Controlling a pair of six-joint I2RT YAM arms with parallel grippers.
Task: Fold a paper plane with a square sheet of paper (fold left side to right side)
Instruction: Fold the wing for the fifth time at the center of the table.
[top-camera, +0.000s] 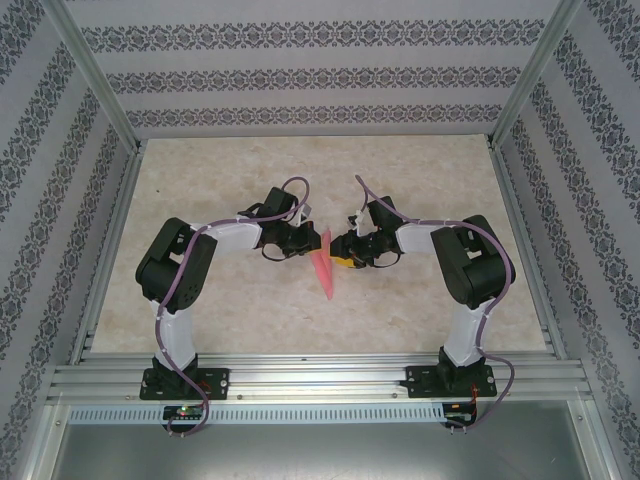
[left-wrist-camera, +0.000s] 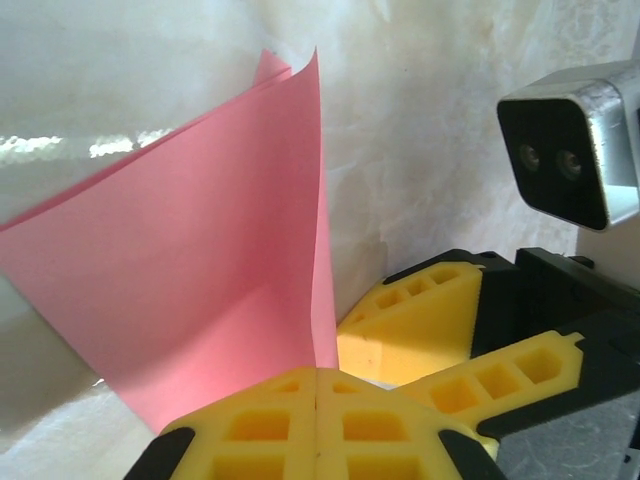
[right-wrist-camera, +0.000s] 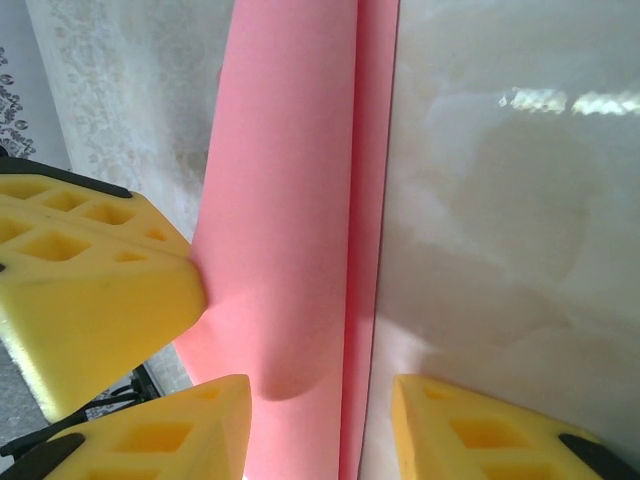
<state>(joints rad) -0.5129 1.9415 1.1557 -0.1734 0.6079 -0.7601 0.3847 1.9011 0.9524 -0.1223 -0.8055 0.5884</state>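
You are partway through the left-to-right fold. Your left claw (left-wrist-camera: 317, 388) is clamped tight on the square sheet of paper (left-wrist-camera: 200, 280), pinching its doubled layers at one edge. The sheet stands up off the surface (top-camera: 420, 170) between the two arms, near the middle. Your right claw (right-wrist-camera: 320, 405) stands partly wide, with one finger on each side of the bowed fold; whether it presses the paper cannot be told. The fold is rounded, not creased, and the two free corners at the top sit slightly out of line. The next move likely calls for matching those edges and laying the sheet flat. Then you press along the fold to sharpen it without letting the layers slip.
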